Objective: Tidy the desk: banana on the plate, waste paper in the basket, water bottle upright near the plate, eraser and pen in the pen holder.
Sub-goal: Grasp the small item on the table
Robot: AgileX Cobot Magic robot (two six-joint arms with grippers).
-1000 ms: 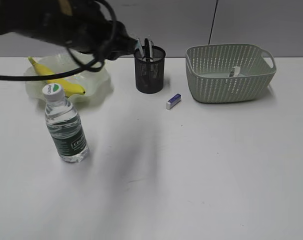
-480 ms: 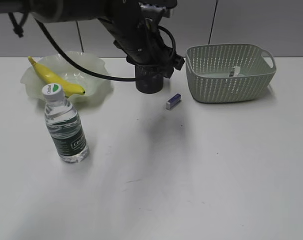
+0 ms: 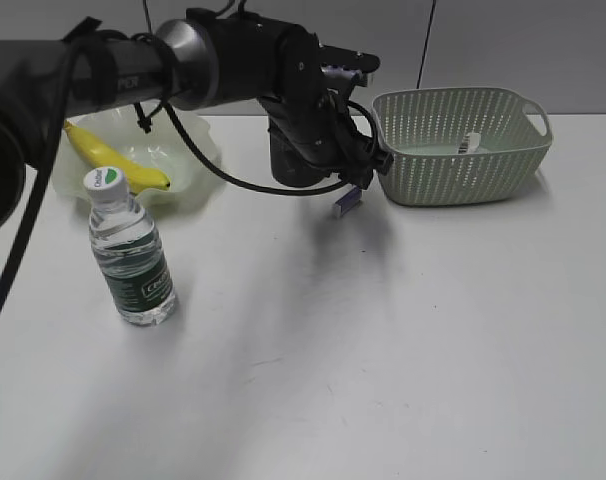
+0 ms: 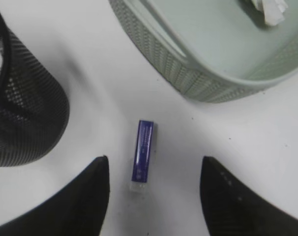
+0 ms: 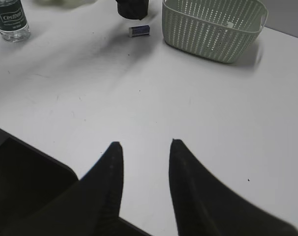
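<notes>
1. The left gripper [image 4: 154,184] hung with jaws apart over the eraser [image 4: 142,156], not touching it.
2. The eraser lay on the tabletop [image 3: 403,330] between the holder [image 4: 21,108] and basket [image 4: 208,73], toward the far edge.
3. The right gripper [image 5: 145,162] stood apart, holding nothing.

Left arm [image 3: 233,65]: glossy black cylindrical links, grey metallic joint band, loose black cables looping beside it. Gripper fingers [image 4: 90,196] matte black, tapered.
</notes>
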